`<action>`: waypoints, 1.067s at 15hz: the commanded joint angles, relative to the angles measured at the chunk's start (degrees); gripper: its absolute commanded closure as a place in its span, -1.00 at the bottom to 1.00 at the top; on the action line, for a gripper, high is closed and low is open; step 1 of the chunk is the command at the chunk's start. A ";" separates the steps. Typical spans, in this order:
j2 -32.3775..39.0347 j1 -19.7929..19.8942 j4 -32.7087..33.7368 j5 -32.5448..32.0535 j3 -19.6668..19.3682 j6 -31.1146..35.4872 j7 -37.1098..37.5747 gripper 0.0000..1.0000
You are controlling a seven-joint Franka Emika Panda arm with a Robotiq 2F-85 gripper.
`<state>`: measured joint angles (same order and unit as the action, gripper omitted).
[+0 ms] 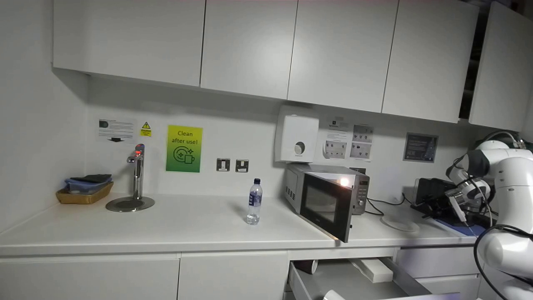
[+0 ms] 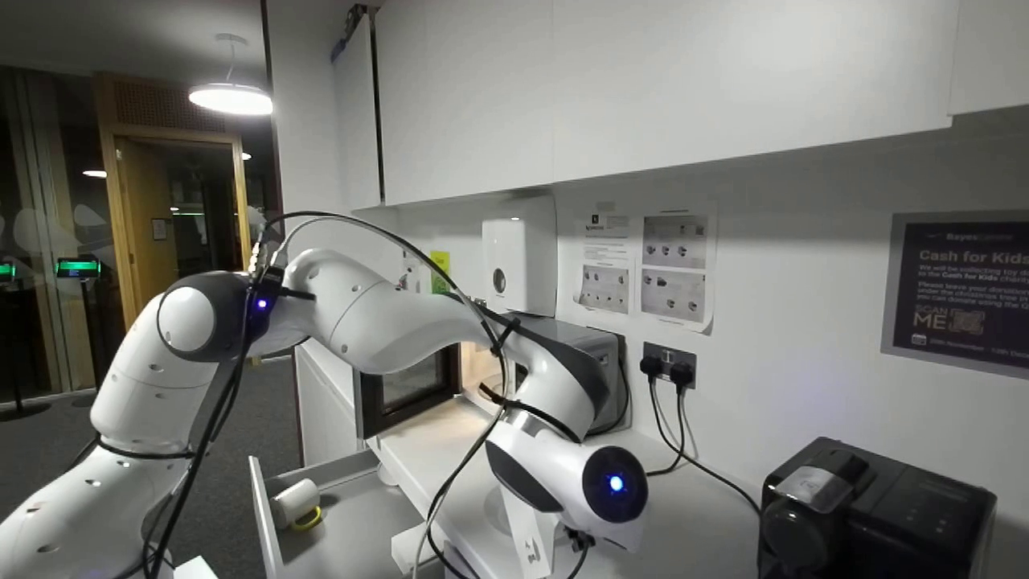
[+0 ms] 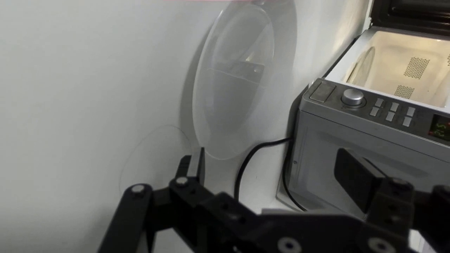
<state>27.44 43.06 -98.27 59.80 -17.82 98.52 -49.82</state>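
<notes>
My gripper point(image 3: 271, 153) is open, with nothing between its fingers. In an exterior view it is hard to make out against dark things at the right end of the counter. A clear round glass plate point(image 3: 232, 91) lies on the white counter beyond the fingertips; it also shows in an exterior view point(image 1: 399, 223). A grey microwave point(image 3: 330, 154) stands beside it, behind the right finger in the wrist view. In an exterior view the microwave point(image 1: 318, 200) has its door point(image 1: 327, 206) swung open and its inside is lit. A black cable point(image 3: 246, 163) runs between the plate and the microwave.
An open drawer point(image 2: 338, 555) under the counter holds a white mug point(image 2: 295, 503) with a yellow handle, a dark mug point(image 1: 307, 266) and a white box point(image 1: 377, 271). A water bottle point(image 1: 254, 204) stands left of the microwave. A black coffee machine point(image 2: 884, 498) stands at the far end.
</notes>
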 commanded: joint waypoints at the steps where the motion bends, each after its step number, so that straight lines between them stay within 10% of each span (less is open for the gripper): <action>1: -4.83 -1.30 -2.85 -2.29 0.00 0.23 0.71 -1.00; 16: -21.34 -12.21 -16.65 -12.14 -0.78 4.73 -2.57 -1.00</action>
<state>12.32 33.59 -108.71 49.81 -17.87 100.34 -50.39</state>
